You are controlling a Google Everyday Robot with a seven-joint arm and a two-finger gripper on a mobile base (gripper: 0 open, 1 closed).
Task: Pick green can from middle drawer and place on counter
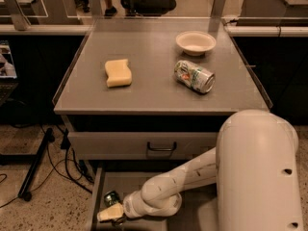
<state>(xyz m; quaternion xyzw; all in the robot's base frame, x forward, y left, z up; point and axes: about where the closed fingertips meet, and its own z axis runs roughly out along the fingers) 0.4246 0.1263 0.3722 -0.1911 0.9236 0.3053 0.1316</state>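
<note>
One hand, mine, sits low in the front left corner of the open middle drawer; whether it is wide or narrow, I cannot tell. The green can lies on its side between its fingers, contact unconfirmed. On the counter above: a yellow sponge at left, a pale can on its side right of centre, and a white bowl behind that. My arm runs off rightward.
</note>
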